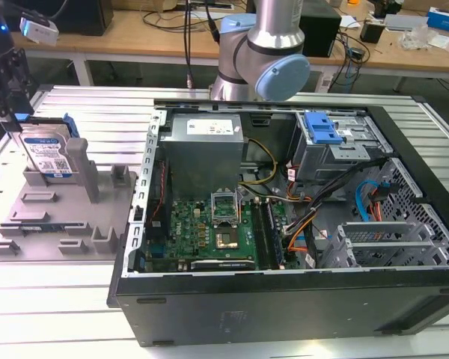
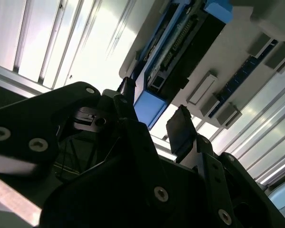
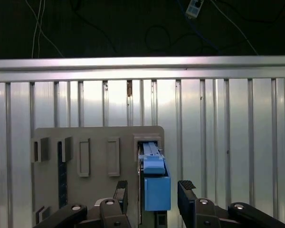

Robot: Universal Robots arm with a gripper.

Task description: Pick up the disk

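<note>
In the exterior view, the disk stands on edge in a slot at the far end of a grey tray. The tray lies on the ribbed metal counter at about nine o'clock from the open computer case. The disk's label side faces the camera. The black gripper hangs at about eleven o'clock from the disk, close above its upper edge. The arm rises from behind the case at about twelve o'clock.

That view does not show how the fingers stand, but both wrist views do. The first wrist view looks straight down on the disk's thin upper edge and its blue rail. The fingers are spread apart, one on each side of the rail. A strip of tray or counter shows between each finger and the disk, so they grip nothing. The second wrist view looks past the fingers at a slant and shows the disk's dark underside with its connector, which the other views do not show. The gripper points straight down at the tray.
</note>
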